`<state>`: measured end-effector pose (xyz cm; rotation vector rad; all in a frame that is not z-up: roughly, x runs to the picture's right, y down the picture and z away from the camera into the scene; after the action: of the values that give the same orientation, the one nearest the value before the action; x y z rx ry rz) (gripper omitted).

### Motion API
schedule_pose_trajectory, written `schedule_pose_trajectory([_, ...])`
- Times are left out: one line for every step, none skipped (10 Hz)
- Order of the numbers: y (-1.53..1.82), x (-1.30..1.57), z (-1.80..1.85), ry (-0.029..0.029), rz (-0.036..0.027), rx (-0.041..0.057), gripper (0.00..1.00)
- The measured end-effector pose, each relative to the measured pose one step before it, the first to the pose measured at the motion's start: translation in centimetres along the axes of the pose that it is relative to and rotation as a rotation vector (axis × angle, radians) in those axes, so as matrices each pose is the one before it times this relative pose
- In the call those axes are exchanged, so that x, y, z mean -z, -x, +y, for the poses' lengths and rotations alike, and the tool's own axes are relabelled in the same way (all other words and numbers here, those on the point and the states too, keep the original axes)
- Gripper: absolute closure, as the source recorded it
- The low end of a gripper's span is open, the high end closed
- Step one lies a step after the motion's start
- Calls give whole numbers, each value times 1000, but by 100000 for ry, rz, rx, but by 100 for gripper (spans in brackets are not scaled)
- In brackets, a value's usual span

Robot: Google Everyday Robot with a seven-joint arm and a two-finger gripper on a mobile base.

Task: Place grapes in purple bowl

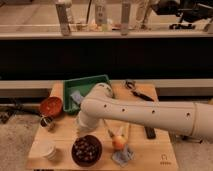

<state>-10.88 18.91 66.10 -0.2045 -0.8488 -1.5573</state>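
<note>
Sitting close to the bench's [152, 151] front edge, the purple bowl [99, 156] holds the grapes [86, 148], with a white cup [48, 149] to the left and an orange fruit [118, 143] to the right. The pincer [86, 131] hangs just above the grapes; I cannot tell its state. A green tray [92, 81] lies beyond.

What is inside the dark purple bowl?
The grapes fill the purple bowl. They cover its bottom, so anything beneath them cannot be seen. The claw is just above the bowl's back rim, at the white arm's end.
</note>
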Motion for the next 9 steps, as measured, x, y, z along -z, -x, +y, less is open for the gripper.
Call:
schedule_pose_trajectory([-168, -58, 122, 54, 64, -309, 42])
schedule_pose_trajectory([-15, -63, -78, 53, -118, 123, 41])
schedule_pose_trajectory([-1, 4, 5, -19, -5, -43, 41])
schedule_pose_trajectory([0, -7, 12, 11, -21, -59, 41])
schedule_pose_trajectory([0, -1, 5, 4, 2, -7, 41])
schedule_pose_trajectory([15, -49, 16, -53, -95, -46, 41])
schedule_pose_trajectory([-2, 9, -10, -14, 10, 2, 41])
schedule_pose_trajectory([1, 0, 25, 13, 2, -42, 41])
schedule_pose_trajectory([-5, 4, -27, -17, 9, 37, 41])
